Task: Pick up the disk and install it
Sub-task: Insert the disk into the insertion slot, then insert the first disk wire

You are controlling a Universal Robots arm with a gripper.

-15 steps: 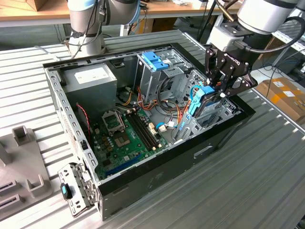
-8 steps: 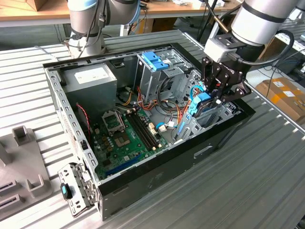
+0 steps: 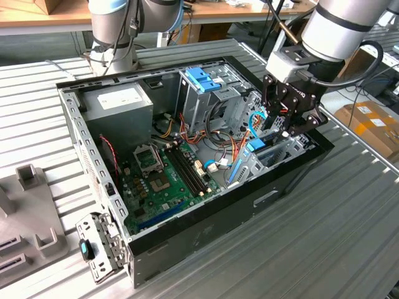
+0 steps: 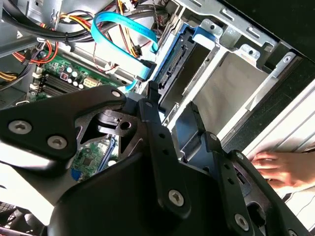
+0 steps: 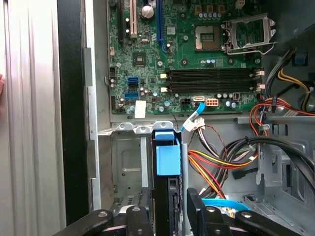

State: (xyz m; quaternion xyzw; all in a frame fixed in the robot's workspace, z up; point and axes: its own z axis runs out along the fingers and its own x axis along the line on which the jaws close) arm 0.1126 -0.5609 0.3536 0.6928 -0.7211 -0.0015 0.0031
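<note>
While the arm is reached down into the open computer case (image 3: 75, 124), the disk (image 5: 167, 160) is seen standing on edge in the metal drive bay (image 5: 125, 167), its blue end tab toward the motherboard (image 5: 187, 64). The disk is not clamped between the gripper's (image 5: 170, 196) 2 fingers, which are part open. A person's hand (image 4: 280, 169) is rested just outside the case.
</note>
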